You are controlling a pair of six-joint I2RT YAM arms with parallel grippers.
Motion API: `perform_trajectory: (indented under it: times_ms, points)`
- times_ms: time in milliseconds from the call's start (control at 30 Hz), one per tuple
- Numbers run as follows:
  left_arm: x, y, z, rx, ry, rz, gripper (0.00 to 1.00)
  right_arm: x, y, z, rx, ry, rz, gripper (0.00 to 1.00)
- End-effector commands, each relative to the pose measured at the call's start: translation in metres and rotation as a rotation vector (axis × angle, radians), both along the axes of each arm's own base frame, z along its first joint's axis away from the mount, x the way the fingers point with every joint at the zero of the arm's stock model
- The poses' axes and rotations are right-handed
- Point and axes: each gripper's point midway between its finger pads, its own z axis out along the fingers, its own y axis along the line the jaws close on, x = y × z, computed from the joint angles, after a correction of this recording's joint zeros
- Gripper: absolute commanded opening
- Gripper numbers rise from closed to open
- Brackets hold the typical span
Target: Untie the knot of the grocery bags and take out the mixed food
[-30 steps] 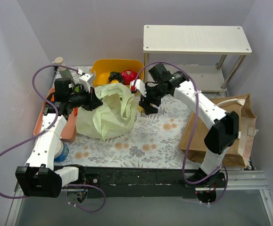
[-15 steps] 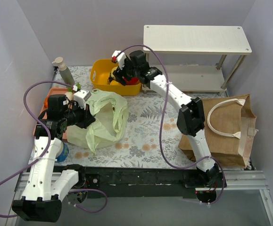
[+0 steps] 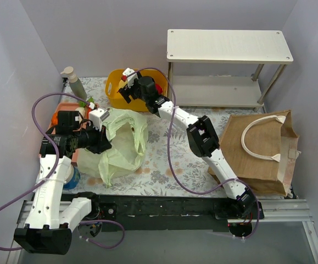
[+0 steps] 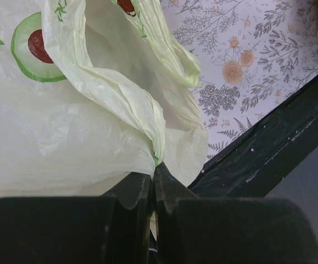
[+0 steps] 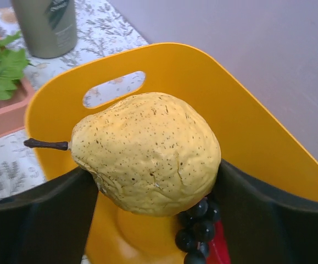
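Left gripper [image 4: 153,180]: fingers clamped on a fold of thin pale green plastic bag [image 4: 65,137], lower centre.
Right gripper [image 5: 156,176]: fingers grip speckled yellow pear [image 5: 148,137] above yellow plastic basket [image 5: 257,121].

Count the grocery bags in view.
2: the pale green plastic bag, front left, pinched by the left gripper; the brown tote with white rope handles, on the right.

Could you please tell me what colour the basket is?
The basket is orange-yellow; clearest in the right wrist view.
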Motion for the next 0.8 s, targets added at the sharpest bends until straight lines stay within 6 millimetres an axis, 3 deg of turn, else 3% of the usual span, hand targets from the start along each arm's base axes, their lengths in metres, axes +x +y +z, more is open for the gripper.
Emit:
perform_trajectory:
  times_ms: [0,67,100,133,167,200,233,267,300,333,367,400,533,733,767]
  points:
    - [-0.006,-0.004,0.013,-0.016,-0.014,-0.034,0.00,0.020,-0.005,0.075,0.191,-0.174,-0.098,0.98]
    - [-0.005,-0.004,0.013,-0.022,-0.023,-0.035,0.00,0.016,-0.009,0.085,0.206,-0.164,-0.097,0.98]
    - [-0.004,-0.004,0.014,-0.022,-0.029,-0.032,0.00,0.010,-0.016,0.114,0.245,-0.169,-0.090,0.98]
    - [-0.002,-0.006,0.015,-0.029,-0.043,-0.036,0.00,0.004,-0.018,0.105,0.226,-0.145,-0.078,0.99]
    - [-0.003,-0.006,0.012,-0.032,-0.046,-0.034,0.00,-0.002,-0.020,0.112,0.226,-0.145,-0.061,0.99]
    - [-0.002,-0.006,0.012,-0.034,-0.055,-0.034,0.00,-0.011,-0.028,0.145,0.249,-0.176,-0.058,0.99]
    - [0.001,-0.007,0.012,-0.039,-0.070,-0.036,0.00,-0.020,-0.028,0.134,0.220,-0.145,-0.024,0.98]
    - [0.001,-0.008,0.012,-0.047,-0.073,-0.032,0.00,-0.027,-0.030,0.143,0.220,-0.145,-0.005,0.99]
    - [0.003,-0.008,0.012,-0.048,-0.078,-0.031,0.00,-0.039,-0.038,0.170,0.241,-0.166,0.003,0.99]
    - [0.006,-0.008,0.014,-0.050,-0.098,-0.030,0.00,-0.045,-0.041,0.164,0.225,-0.145,0.015,0.98]
    - [0.008,-0.008,0.014,-0.052,-0.106,-0.029,0.00,-0.051,-0.044,0.168,0.222,-0.139,0.028,0.98]
    - [0.009,-0.008,0.011,-0.052,-0.105,-0.024,0.00,-0.061,-0.050,0.188,0.234,-0.146,0.037,0.99]
    - [0.022,-0.004,0.013,-0.032,-0.138,0.002,0.00,-0.093,-0.073,0.195,0.179,-0.069,0.056,0.99]
    - [0.040,0.005,0.014,-0.055,-0.141,0.162,0.00,-0.161,-0.153,0.176,-0.016,-0.046,0.000,0.99]
    - [0.039,0.004,0.014,-0.064,-0.147,0.160,0.00,-0.171,-0.183,0.190,-0.045,-0.085,-0.072,0.99]
